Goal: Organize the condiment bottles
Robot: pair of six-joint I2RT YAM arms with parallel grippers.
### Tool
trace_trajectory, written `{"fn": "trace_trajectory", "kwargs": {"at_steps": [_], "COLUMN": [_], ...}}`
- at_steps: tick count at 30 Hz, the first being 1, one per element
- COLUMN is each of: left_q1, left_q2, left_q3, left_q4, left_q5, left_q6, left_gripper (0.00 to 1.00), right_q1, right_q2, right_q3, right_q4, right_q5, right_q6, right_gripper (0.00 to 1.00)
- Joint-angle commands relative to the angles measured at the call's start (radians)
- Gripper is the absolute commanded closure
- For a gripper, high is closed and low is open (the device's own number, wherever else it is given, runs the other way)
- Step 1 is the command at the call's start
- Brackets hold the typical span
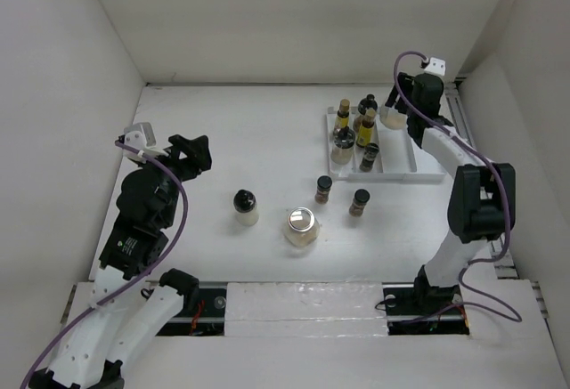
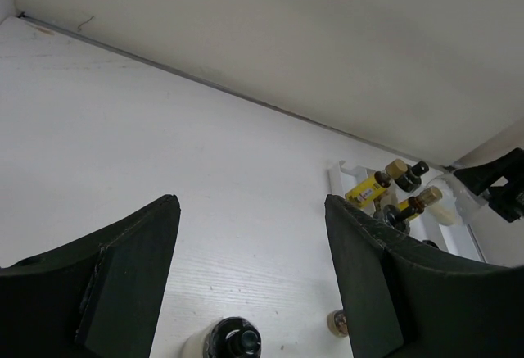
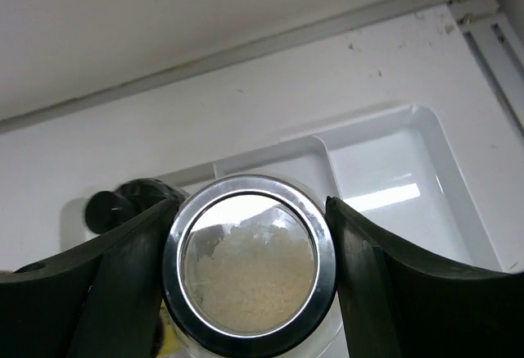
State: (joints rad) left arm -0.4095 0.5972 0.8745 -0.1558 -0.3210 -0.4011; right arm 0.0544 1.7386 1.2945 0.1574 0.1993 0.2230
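— What does the white tray [image 1: 398, 165] hold?
— Five bottles, all just to the left of the right hand [image 1: 393, 111]. There are two slim yellow-oil bottles [image 1: 343, 113], a dark-capped bottle [image 1: 368, 102], a brown jar [image 1: 369, 156] and a wider glass jar [image 1: 343, 145]. They fill the two compartments on that side.
— And that hand?
— It is clamped on a silver-lidded jar [image 3: 250, 268] of pale grains, and its fingers [image 3: 123, 284] press the lid's rim from both sides. The jar is over the tray's far end. I cannot tell whether it rests on the tray floor.
— The other one?
— The left hand [image 2: 251, 210] is spread wide above the tabletop [image 1: 223, 122], holding and touching nothing. A black-capped pale jar [image 1: 245, 207] stands near it and shows low between its fingers in the wrist view.
— What else stands loose?
— A second silver-lidded jar [image 1: 301, 224] and two brown spice jars [image 1: 323, 189] stand farther to that hand's right, well apart from it.
— The count?
— Ten: five in the tray, one gripped and four on the tabletop.
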Motion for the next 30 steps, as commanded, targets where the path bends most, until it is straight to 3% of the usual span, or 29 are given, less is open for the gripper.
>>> {"fn": "trace_trajectory", "kwargs": {"at_steps": [1,9,13,16,17,18,19,22,30], "left_q1": [0.005,0.005,0.005,0.005,0.005,0.005,0.005,0.005,0.005], "left_q2": [0.001,0.001,0.012,0.012,0.012,0.012,0.012,0.021,0.01], "left_q3": [-0.002,-0.002,-0.002,-0.011,-0.011,-0.011,-0.011,-0.011,-0.011], "left_q4": [0.036,0.045,0.045,0.045,0.045,0.045,0.056,0.047,0.047], "left_q5": [-0.004,-0.013,-0.023,-0.023,-0.023,-0.023,-0.023,-0.023,-0.013], "left_q6": [0.005,0.015,0.015,0.024,0.024,0.024,0.024,0.024,0.024], "left_gripper": [0.32,0.32,0.32,0.32,0.32,0.32,0.32,0.32,0.32], "right_q1": [-0.024,-0.054,-0.054,-0.054,-0.054,-0.045,-0.045,-0.045,-0.036], "right_q2": [0.03,0.177,0.252,0.265,0.265,0.256,0.256,0.201,-0.057], "right_q3": [0.048,0.098,0.166,0.184,0.184,0.184,0.184,0.16,0.069], "right_q4": [0.146,0.179,0.179,0.146,0.146,0.137,0.128,0.128,0.128], "right_q5": [0.029,0.008,-0.003,-0.003,-0.003,-0.012,-0.012,-0.012,-0.021], "right_q6": [0.038,0.067,0.067,0.067,0.067,0.067,0.067,0.067,0.058], "right_gripper": [0.65,0.65,0.61,0.46,0.36,0.36,0.28,0.19,0.15]}}
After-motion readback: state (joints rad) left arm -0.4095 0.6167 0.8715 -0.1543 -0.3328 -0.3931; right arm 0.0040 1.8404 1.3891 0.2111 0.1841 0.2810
